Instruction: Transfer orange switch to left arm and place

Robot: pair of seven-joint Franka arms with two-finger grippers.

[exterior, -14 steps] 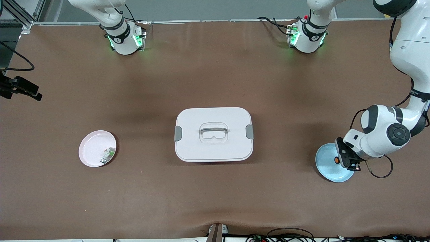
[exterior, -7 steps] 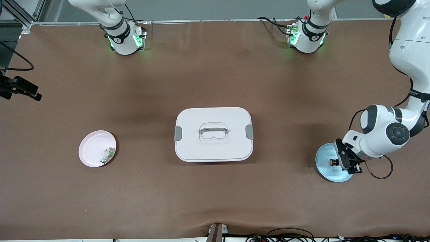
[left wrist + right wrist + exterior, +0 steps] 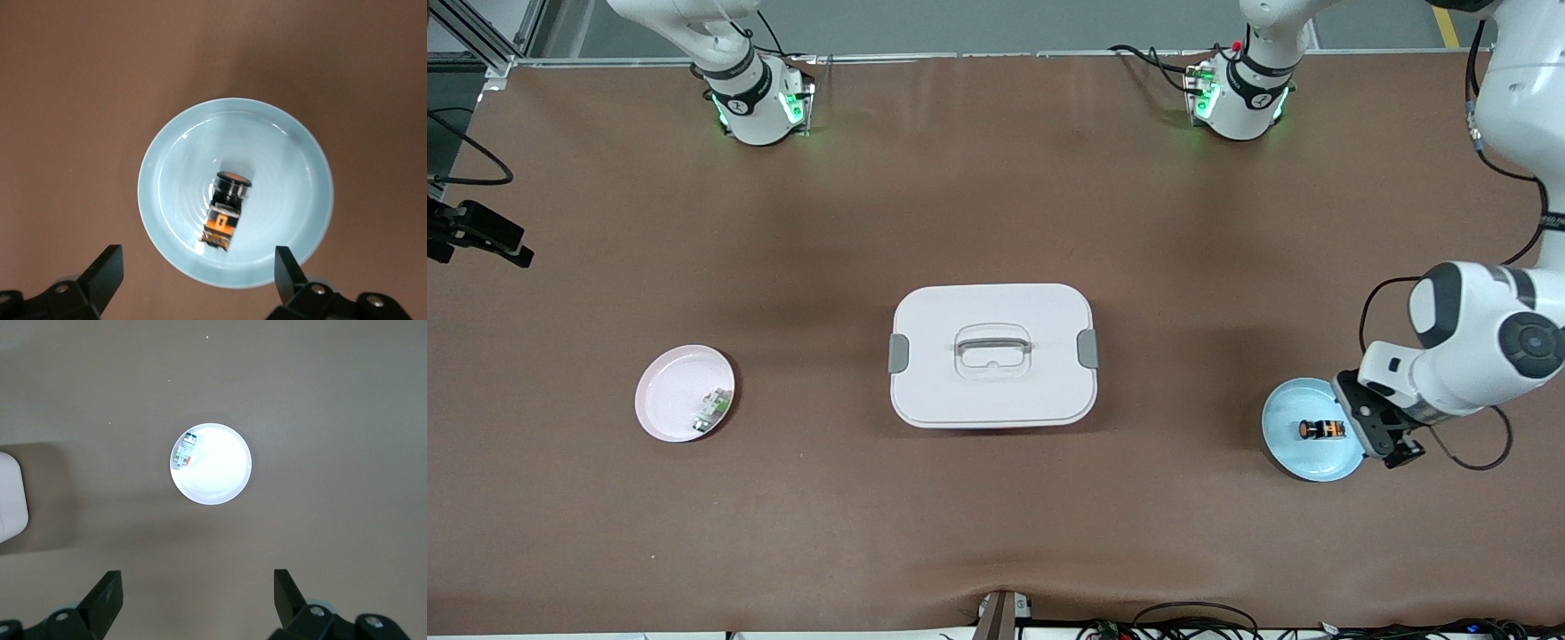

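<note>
The orange switch (image 3: 1320, 430) (image 3: 227, 210) lies on its side in the blue plate (image 3: 1288, 452) (image 3: 170, 180), at the left arm's end of the table. My left gripper (image 3: 1379, 436) (image 3: 198, 261) hangs open over that plate, apart from the switch and holding nothing. The white box (image 3: 943, 307) (image 3: 9, 495) stands lidded mid-table. My right gripper (image 3: 197, 581) is open and empty, high over the table beside the pink plate (image 3: 223, 480); in the front view only that arm's base, lower links and gripper show.
The pink plate (image 3: 665, 387) sits toward the right arm's end and holds a small white-and-green component (image 3: 711, 411) (image 3: 182, 453). My black right gripper juts in at that end's table edge. Cables run along the edge nearest the front camera.
My left gripper has opened and let the orange switch go into the blue plate. It has then lifted straight up off the switch. The right arm has not moved.
</note>
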